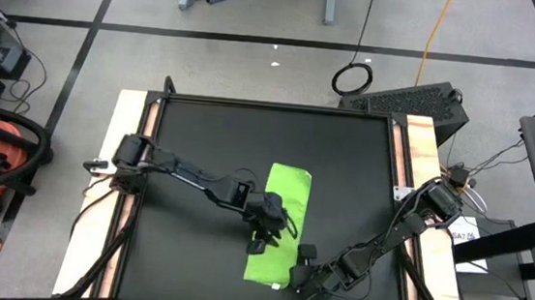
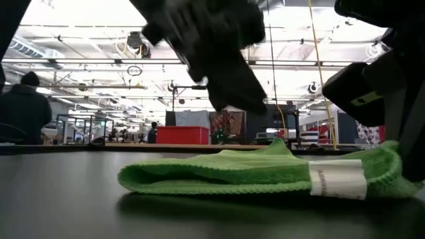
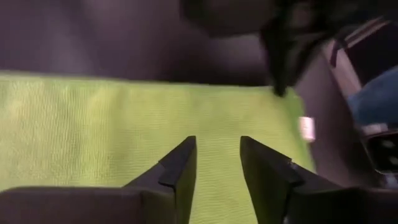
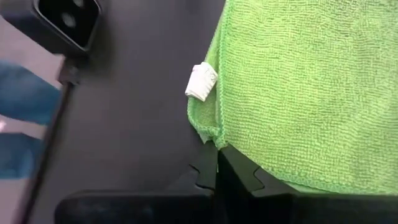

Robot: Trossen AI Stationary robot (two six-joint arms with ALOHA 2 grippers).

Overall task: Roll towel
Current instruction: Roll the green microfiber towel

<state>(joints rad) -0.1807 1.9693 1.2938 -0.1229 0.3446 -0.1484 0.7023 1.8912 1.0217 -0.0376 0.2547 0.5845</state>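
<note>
Left gripper (image 3: 214,165), fingers apart, hovers over the towel (image 1: 280,224); right gripper (image 4: 216,168) pinches its near corner.

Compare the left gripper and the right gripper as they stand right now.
The left gripper is open, its fingers parted above the middle of the towel and holding nothing; the right gripper is shut on the towel's edge near the white label.
The left gripper sits over the towel's middle; the right gripper is at its near end, by the table's front.
Only the right one is low, at the towel.
</note>
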